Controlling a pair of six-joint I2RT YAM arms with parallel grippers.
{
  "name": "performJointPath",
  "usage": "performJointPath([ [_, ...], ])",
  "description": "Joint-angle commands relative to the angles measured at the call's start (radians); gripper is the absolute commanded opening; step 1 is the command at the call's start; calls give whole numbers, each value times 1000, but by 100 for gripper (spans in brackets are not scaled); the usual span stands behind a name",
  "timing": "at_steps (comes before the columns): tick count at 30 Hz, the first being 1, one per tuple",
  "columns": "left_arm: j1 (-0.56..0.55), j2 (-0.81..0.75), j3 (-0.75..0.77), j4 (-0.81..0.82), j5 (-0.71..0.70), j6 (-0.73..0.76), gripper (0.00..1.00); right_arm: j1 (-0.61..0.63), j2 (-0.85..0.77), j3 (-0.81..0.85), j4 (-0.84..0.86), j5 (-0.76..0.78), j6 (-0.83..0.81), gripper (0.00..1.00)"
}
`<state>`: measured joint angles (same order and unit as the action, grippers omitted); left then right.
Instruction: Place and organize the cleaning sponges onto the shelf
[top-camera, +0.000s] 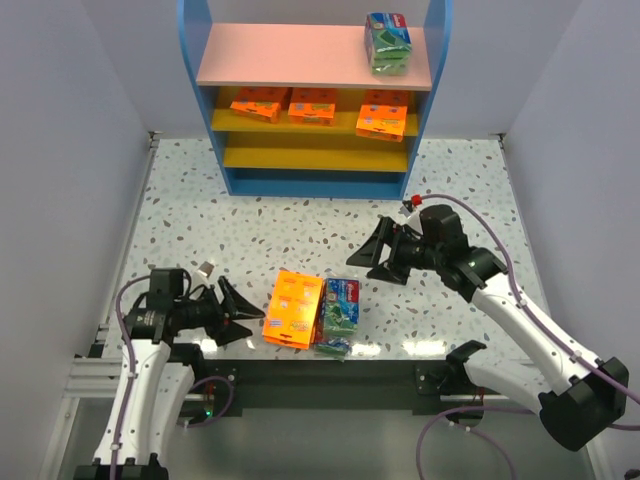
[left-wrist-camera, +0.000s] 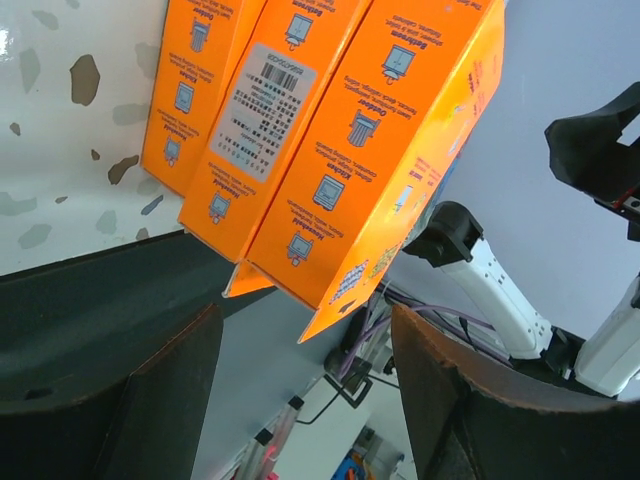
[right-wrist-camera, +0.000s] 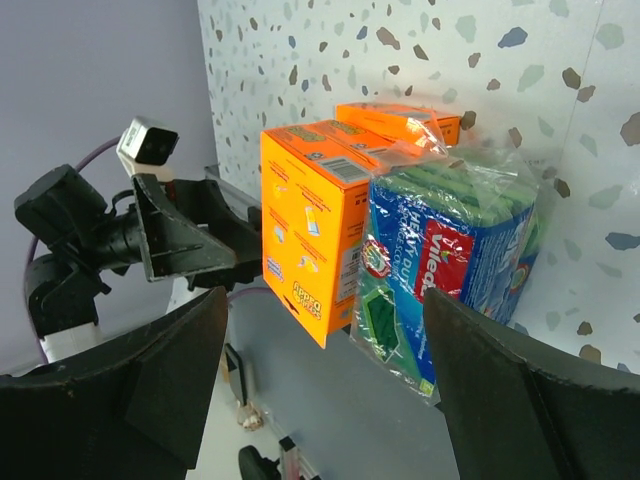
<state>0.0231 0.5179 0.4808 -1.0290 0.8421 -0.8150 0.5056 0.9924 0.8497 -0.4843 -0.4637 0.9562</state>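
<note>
Orange sponge packs (top-camera: 294, 308) lie stacked at the table's front edge, with green-and-blue wrapped packs (top-camera: 339, 315) touching their right side. My left gripper (top-camera: 248, 320) stands open just left of the stack, nothing between its fingers (left-wrist-camera: 170, 400); the orange packs (left-wrist-camera: 330, 140) fill its wrist view ahead. My right gripper (top-camera: 372, 270) hovers open up and right of the pile, facing the orange pack (right-wrist-camera: 320, 225) and the green-and-blue pack (right-wrist-camera: 450, 260). The shelf (top-camera: 215, 75) holds three orange packs (top-camera: 312, 105) on its upper yellow board and one green-and-blue pack (top-camera: 387, 42) on the pink top.
A small grey camera is mounted on the left gripper. Grey walls close in both sides. The lower yellow board (top-camera: 300, 158) is bare. The metal frame and cables (top-camera: 330, 380) run under the table's front edge.
</note>
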Motion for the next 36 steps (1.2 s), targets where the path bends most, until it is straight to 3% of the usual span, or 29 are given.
performJointPath([
  [1, -15, 14, -22, 58, 37, 25, 73, 2, -9, -14, 44, -33, -4, 83],
  [6, -139, 34, -34, 139, 11, -48, 72, 2, -1, -20, 56, -32, 0, 83],
  [13, -400, 117, -21, 398, -103, -275, 72, 2, -5, -15, 55, -23, -2, 82],
  [17, -465, 174, -5, 458, -173, -311, 70, 2, -15, -12, 50, -15, -2, 82],
  [20, -465, 179, -4, 484, -216, -325, 62, 2, -31, -5, 41, -7, 3, 80],
  [33, -465, 165, -4, 615, -285, -374, 0, 2, -83, -14, 9, -19, 16, 71],
  [36, -465, 165, 25, 661, -310, -386, 0, 2, -89, -5, 16, -26, 27, 70],
])
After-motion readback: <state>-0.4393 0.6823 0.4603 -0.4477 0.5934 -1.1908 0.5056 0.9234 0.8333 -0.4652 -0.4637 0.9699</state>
